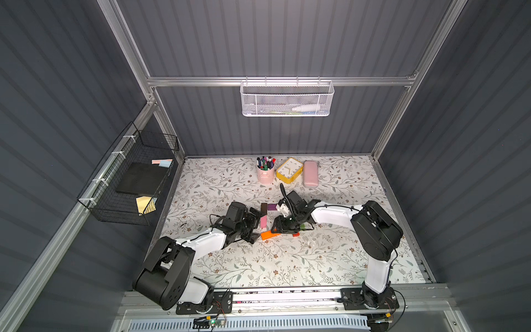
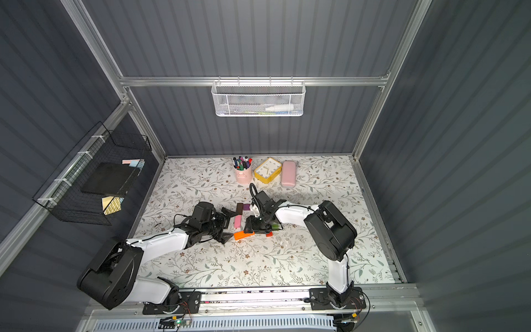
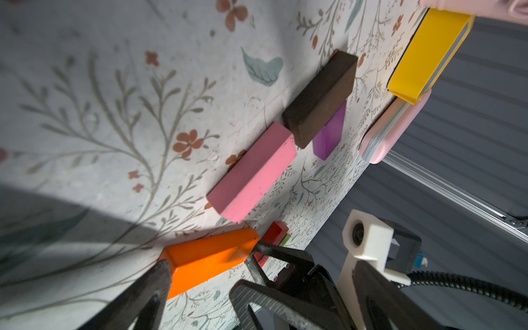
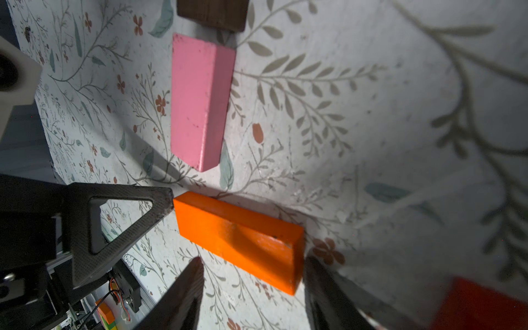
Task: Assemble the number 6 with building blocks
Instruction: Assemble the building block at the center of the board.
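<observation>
We find the number 6 (image 2: 238, 220) only partly formed, in the middle of the floral-printed tabletop (image 1: 287, 267). Its spine is the dark brown rectangular block (image 1: 263, 207) and the pink rectangular block (image 1: 263, 222). They lie nearly end to end, their long axes running away from the robot's base, with brown the farther and pink the nearer.

The purple rectangular block (image 1: 272, 207) lies crosswise against the brown one's far end, pointing to the robot's right. The long orange bar (image 1: 270, 234) lies just past the pink block's near end, with a strip of table between them. Its long axis runs roughly crosswise but skewed, the left end a little nearer the base.

The red block (image 1: 296, 234) sits beyond the bar's right end, and the small green cube (image 1: 302, 226) lies just beside it, half hidden under the right arm.

The left gripper (image 1: 257, 225) lies low with its jaws spread wide and holds nothing; one fingertip (image 4: 163, 200) touches the bar's left end. The right gripper (image 4: 253, 260) has its jaws partly apart, astride the bar's right end. We see no firm clamp there.
</observation>
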`<action>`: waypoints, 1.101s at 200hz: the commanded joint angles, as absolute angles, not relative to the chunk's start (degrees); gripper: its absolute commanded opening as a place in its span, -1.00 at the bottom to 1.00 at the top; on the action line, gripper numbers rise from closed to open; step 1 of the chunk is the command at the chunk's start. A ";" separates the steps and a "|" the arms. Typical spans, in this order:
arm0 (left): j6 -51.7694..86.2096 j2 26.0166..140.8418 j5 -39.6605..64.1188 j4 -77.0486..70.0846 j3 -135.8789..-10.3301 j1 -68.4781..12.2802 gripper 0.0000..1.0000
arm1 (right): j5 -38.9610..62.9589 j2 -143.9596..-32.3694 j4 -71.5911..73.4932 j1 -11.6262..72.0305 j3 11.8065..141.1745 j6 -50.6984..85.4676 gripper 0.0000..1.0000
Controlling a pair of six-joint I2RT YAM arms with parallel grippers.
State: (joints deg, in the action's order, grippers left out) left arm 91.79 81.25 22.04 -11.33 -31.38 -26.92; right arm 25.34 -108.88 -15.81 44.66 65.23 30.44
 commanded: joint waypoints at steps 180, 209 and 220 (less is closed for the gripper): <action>94.22 84.46 20.04 -14.76 -30.78 -29.84 0.99 | 25.93 -107.31 -15.32 44.91 64.07 30.76 0.16; 92.99 83.99 19.81 -12.63 -31.85 -29.88 0.99 | 26.17 -107.31 -15.21 45.07 64.15 30.72 0.16; 92.30 83.56 20.11 -10.65 -32.40 -29.86 0.99 | 26.28 -107.48 -15.12 45.09 64.25 30.68 0.16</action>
